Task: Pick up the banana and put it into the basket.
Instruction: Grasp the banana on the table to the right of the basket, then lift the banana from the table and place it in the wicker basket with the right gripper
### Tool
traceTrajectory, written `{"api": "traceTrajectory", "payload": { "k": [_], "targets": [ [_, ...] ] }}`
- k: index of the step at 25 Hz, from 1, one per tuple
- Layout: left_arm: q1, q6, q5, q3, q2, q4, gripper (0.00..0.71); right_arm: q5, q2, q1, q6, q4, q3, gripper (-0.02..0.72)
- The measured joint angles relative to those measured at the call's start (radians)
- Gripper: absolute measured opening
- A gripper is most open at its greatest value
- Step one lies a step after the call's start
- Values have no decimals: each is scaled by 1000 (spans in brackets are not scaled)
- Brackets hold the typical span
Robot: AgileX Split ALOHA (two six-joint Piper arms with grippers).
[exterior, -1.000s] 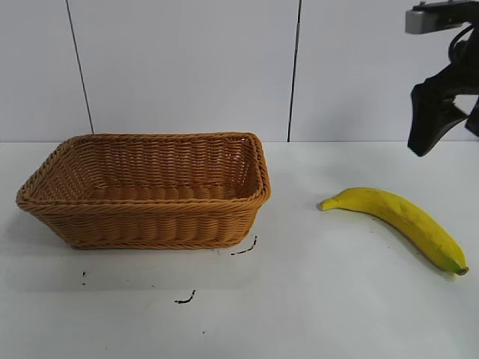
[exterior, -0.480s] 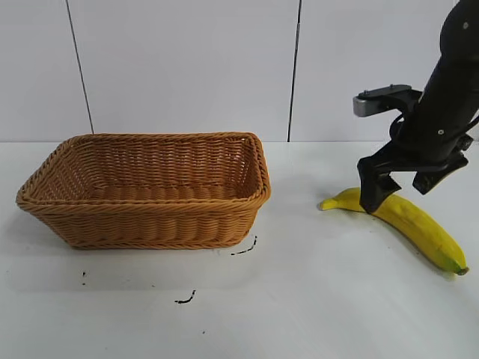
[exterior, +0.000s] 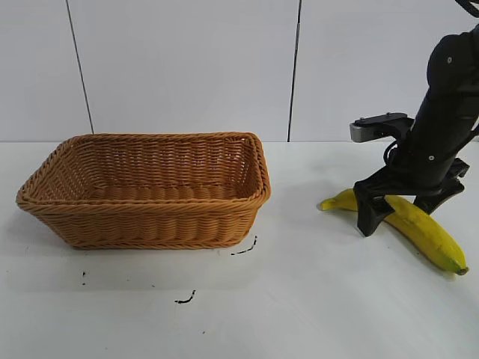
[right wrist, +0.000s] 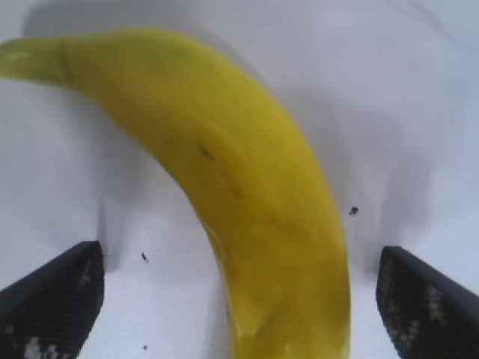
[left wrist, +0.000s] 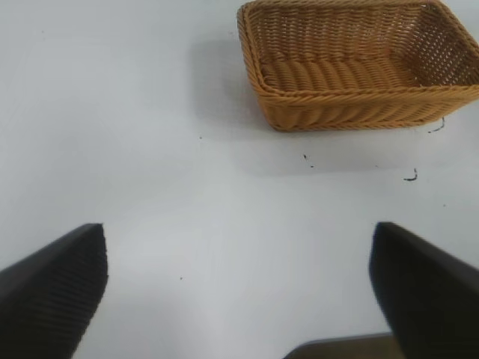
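No readable text, labels, brands, numbers or signs in any view. I checked the basket (exterior: 146, 191), the banana (exterior: 419, 228), the table (exterior: 299, 299) and the wall panels: all unmarked. The only marks are a few small black scuffs on the table at about 5 and 6 o'clock from the basket; these are irregular squiggles and specks, not letters or digits.

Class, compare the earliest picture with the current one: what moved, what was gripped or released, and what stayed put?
The right tool came down from the upper right corner and now straddles the banana, fingers on either side; a firm grip is not yet clear. The banana and the basket stayed where they were on the table.
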State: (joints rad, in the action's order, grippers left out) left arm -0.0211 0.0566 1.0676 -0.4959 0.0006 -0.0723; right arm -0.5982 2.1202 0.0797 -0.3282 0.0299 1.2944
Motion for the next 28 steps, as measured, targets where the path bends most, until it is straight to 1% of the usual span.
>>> {"api": "traceTrajectory", "payload": {
  "k": [4, 9, 13, 16, 19, 21, 26, 28],
  "targets": [
    [0, 0, 0, 0, 0, 0, 690, -20, -7, 0, 1, -30, 0, 300],
    [0, 0, 0, 0, 0, 0, 690, -59, -85, 0, 3, -37, 4, 300],
    [0, 0, 0, 0, 0, 0, 690, -110, -193, 0, 34, -37, 9, 300],
    [0, 0, 0, 0, 0, 0, 690, -178, -253, 0, 38, -37, 36, 300],
    [0, 0, 0, 0, 0, 0, 690, -326, -262, 0, 38, -22, 124, 300],
    [0, 0, 0, 0, 0, 0, 690, -389, -262, 0, 38, -3, 191, 300],
    [0, 0, 0, 0, 0, 0, 690, -433, -258, 2, 39, 35, 321, 300],
    [0, 0, 0, 0, 0, 0, 690, -447, -245, 16, 40, 40, 366, 300]
  ]
}}
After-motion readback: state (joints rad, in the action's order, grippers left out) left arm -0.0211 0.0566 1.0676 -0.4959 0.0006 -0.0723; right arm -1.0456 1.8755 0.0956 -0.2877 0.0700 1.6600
